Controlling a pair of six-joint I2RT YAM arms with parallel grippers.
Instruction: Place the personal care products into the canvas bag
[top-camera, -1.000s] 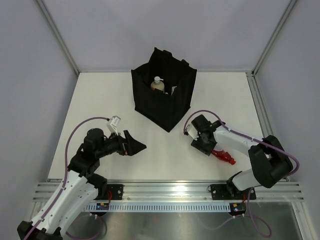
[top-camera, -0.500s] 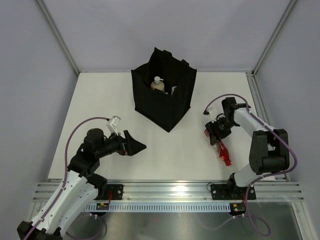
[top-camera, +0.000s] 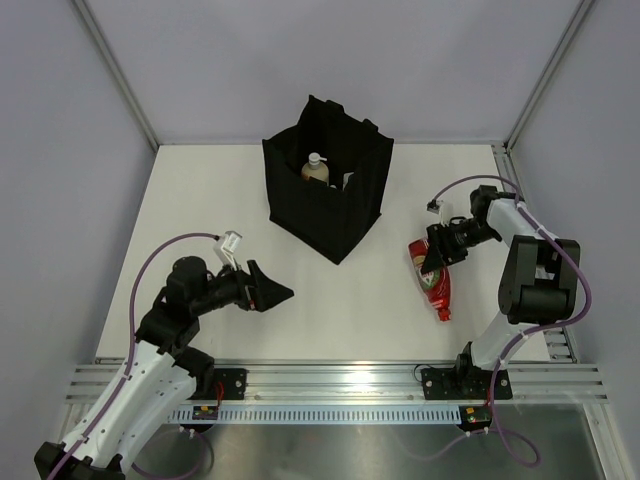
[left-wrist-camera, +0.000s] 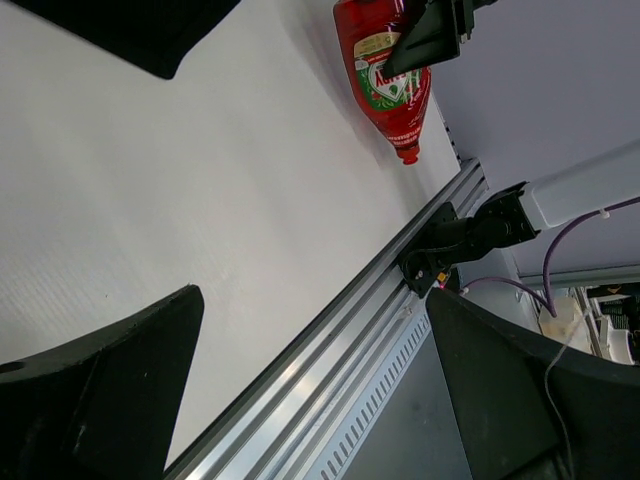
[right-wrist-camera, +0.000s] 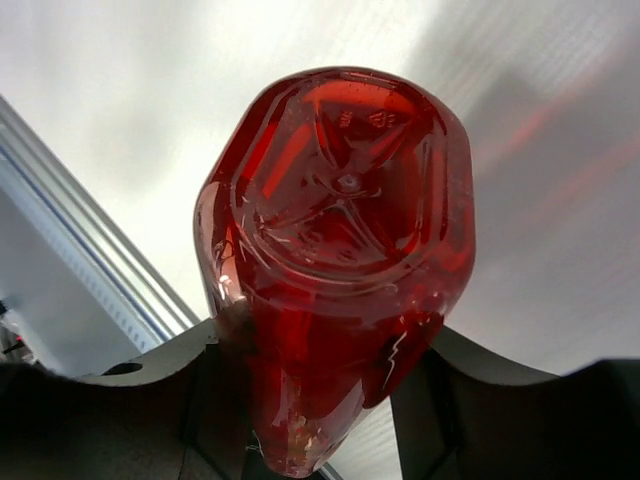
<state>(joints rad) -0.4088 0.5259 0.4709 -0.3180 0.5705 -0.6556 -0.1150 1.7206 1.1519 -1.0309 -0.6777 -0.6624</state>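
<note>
Table (top-camera: 200, 210) is white, with the arms mounted at its near edge. The right gripper (top-camera: 436, 260) is clamped on the red squeeze bottle (top-camera: 432, 285) over the right side of the table. The grip sits toward the bottle's base end, and the red cap points at the near rail (top-camera: 340, 378). In the right wrist view the bottle's base faces the lens, with dark fingers (right-wrist-camera: 480, 400) pressed on either side of it. Can't tell whether the bottle touches the tabletop or hangs just above it.

The canvas bag (top-camera: 330, 190) stands upright and open-topped at the far middle of the table, well apart from the red bottle and to its left. An amber-liquid bottle (top-camera: 315, 170) with a white cap is inside the bag. Something pale is beside it, too small to make out.

The left gripper (top-camera: 272, 290) has its jaws spread wide with nothing between them. It hovers over the near-left table and points toward the right. Its wrist view shows a bag corner at top left and the red bottle across the bare tabletop.
</note>
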